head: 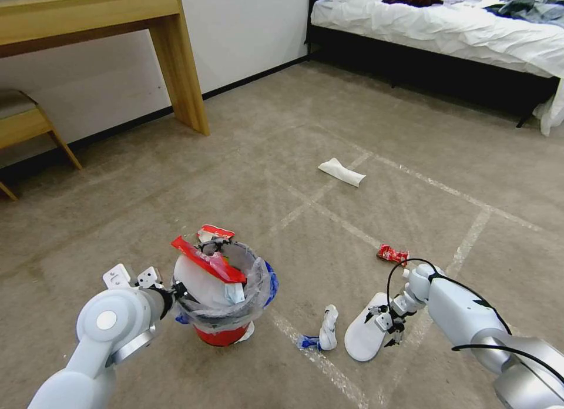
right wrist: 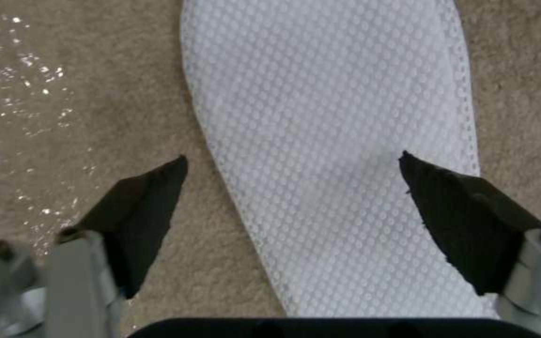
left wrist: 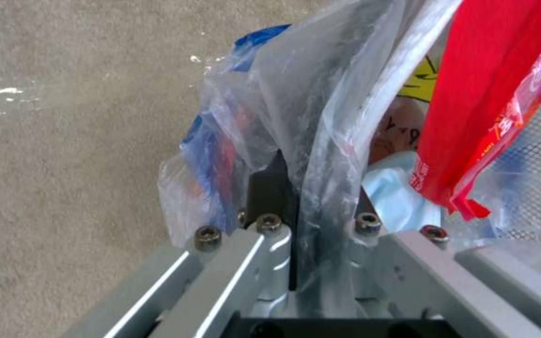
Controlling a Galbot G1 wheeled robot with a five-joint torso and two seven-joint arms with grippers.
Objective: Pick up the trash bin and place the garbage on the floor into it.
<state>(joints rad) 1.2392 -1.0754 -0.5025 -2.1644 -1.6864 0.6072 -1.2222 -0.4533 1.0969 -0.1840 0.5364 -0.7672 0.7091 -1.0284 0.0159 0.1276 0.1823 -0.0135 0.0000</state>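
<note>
You are well along: your left end effector (head: 176,291) is pinching the part-filled red trash bin's (head: 223,332) rim at lower left, while your right end effector (right wrist: 292,220) is hovering spread over a white slipper (right wrist: 339,141), with tissue (head: 341,171), wrapper (head: 392,254) and crumpled paper (head: 326,328) waiting on the carpet (head: 352,133).

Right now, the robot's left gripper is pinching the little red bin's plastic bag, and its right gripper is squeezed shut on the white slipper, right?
Not quite. The right gripper is open, its black fingers spread either side of the white mesh slipper on the carpet, as the right wrist view shows. The left gripper does pinch the bag of the small red bin.
</note>
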